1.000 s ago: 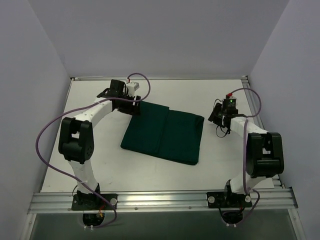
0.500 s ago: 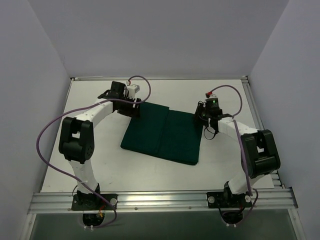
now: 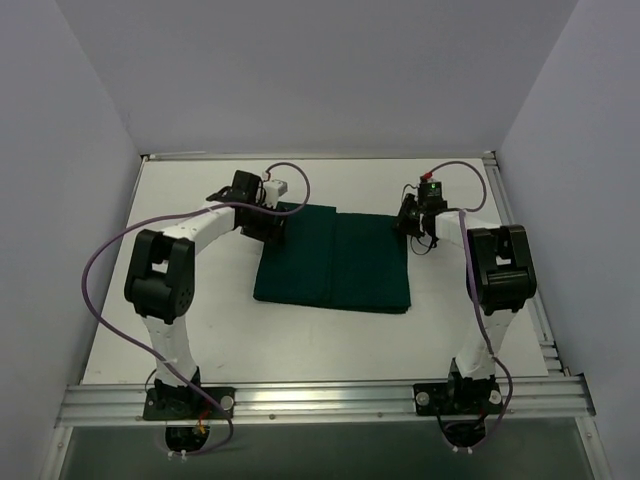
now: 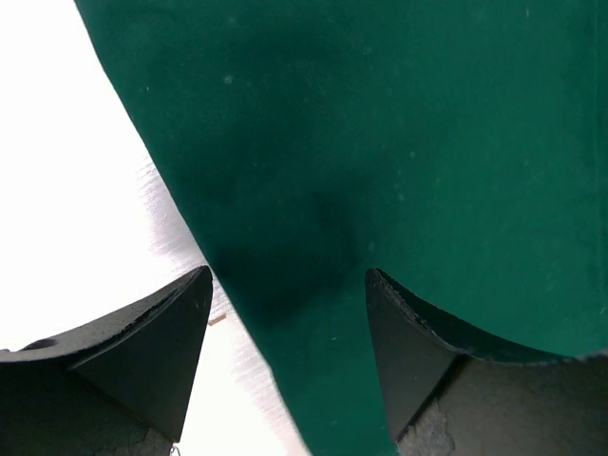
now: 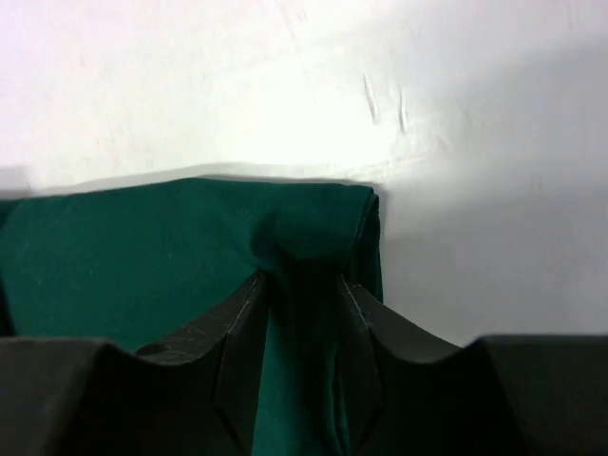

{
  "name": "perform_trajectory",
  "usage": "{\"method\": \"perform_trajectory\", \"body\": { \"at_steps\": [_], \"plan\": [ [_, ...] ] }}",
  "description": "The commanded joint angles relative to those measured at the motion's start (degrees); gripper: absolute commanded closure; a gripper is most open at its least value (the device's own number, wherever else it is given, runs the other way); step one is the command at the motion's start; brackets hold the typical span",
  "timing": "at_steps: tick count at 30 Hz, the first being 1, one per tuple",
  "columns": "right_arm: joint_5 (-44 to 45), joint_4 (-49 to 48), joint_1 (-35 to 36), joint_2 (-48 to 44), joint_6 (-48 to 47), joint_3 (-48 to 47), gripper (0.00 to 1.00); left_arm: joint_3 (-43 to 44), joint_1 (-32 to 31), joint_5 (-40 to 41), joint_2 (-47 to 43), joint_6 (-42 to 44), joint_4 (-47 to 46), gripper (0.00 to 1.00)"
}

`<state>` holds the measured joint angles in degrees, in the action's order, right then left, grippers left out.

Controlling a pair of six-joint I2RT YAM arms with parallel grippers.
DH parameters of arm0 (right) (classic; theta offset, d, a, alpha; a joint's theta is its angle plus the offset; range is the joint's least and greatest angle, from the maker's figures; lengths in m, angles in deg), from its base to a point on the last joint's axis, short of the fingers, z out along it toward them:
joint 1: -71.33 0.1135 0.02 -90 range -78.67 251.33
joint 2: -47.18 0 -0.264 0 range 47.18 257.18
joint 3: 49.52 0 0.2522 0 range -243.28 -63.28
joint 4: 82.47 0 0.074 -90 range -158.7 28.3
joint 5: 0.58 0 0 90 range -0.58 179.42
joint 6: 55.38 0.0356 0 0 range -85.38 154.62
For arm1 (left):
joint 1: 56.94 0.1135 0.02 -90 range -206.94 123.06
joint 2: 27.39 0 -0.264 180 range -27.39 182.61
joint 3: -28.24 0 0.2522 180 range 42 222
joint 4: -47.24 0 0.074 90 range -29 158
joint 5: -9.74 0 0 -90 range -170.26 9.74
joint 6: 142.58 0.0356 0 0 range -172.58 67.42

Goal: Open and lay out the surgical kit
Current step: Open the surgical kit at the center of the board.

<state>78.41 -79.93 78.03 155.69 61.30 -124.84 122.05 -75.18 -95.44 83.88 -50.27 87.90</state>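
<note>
Surgical kit (image 3: 333, 258) lies folded, dark green; right fingers (image 5: 233, 342) pinch its corner, left fingers (image 4: 152, 356) spread apart.

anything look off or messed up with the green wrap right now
Nothing is spilled or damaged. The wrap lies flat and folded shut. Only its far right corner is puckered, bunched up where the right claw pinches it. The left claw stands open over the far left edge.

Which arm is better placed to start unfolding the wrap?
Right: the right gripper pinches the green wrap at its far right corner; the left gripper hangs open over the left edge.
</note>
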Motion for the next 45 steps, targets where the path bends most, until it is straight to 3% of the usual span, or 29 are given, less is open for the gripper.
{"method": "perform_trajectory", "body": {
  "at_steps": [1, 9, 13, 18, 24, 33, 45],
  "plan": [
    [2.7, 5.1, -0.5, 3.7, -2.7, -6.2, 0.71, 0.8, -0.3, 1.8, -0.6, 1.3, -1.1, 0.26],
    [5.6, 8.3, -0.5, 3.6, -4.3, -13.0, 0.84, 4.1, -2.1, 5.1, -3.6, 4.0, 0.0, 0.26],
    [5.1, 8.1, -0.2, 1.8, -5.2, -12.4, 0.89, 3.4, -9.2, 6.1, -7.9, 10.1, -0.4, 0.23],
    [5.3, 9.3, -0.4, 1.3, -6.1, -13.1, 1.0, 3.0, -20.6, 10.8, -6.7, 16.7, 3.1, 0.09],
    [6.3, 10.3, -0.6, 0.7, -6.5, -12.6, 1.0, 3.3, -28.4, 16.6, -3.3, 19.8, 3.5, 0.05],
    [5.2, 8.6, -0.5, -0.8, -6.0, -9.6, 1.0, 5.7, -31.9, 16.8, 2.0, 19.0, 6.1, 0.04],
    [3.9, 6.8, -0.3, -0.8, -5.6, -6.8, 1.0, 8.6, -31.9, 16.6, 5.7, 14.0, 6.6, 0.03]
  ]
}}
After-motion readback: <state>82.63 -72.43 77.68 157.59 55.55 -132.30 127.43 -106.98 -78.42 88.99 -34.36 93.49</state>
